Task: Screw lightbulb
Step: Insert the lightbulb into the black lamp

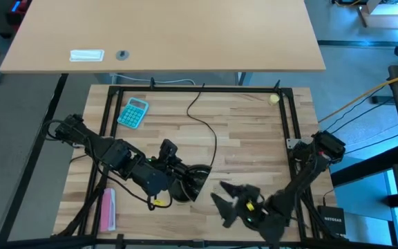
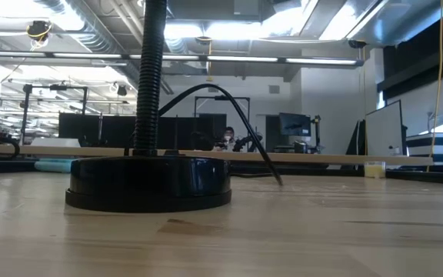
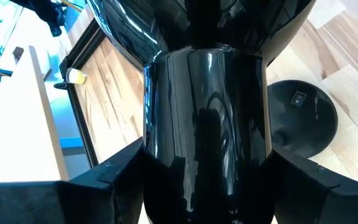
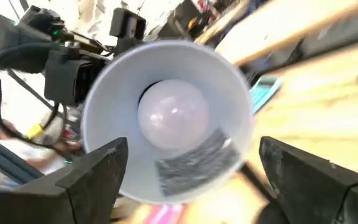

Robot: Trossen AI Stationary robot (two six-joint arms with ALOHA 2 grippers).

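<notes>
A black lamp stands on its round base (image 2: 148,183), with a gooseneck (image 2: 151,77) rising from it. My left gripper (image 1: 177,181) is shut on the lamp's glossy black head (image 3: 207,124). The right wrist view looks into the shade's white inside (image 4: 229,93), where the white frosted lightbulb (image 4: 173,115) sits in the middle. My right gripper (image 1: 221,200) is open just in front of the shade's mouth. Its fingers (image 4: 98,174) stand on either side of the shade and touch nothing. My left gripper pinches the narrow cylindrical neck of the lamp head (image 3: 207,180) between its two fingers, one on each side. The fingers lie across the neck. The head is held above the table, its shade mouth turned toward the table's right, with the base (image 3: 300,118) on the table.
The lamp's black cord (image 1: 209,131) runs to the far edge. A teal calculator (image 1: 133,113) lies at the far left, a pink object (image 1: 107,207) at the near left, and a small yellow cylinder (image 1: 273,99) at the far right. A black frame (image 1: 287,117) borders the table.
</notes>
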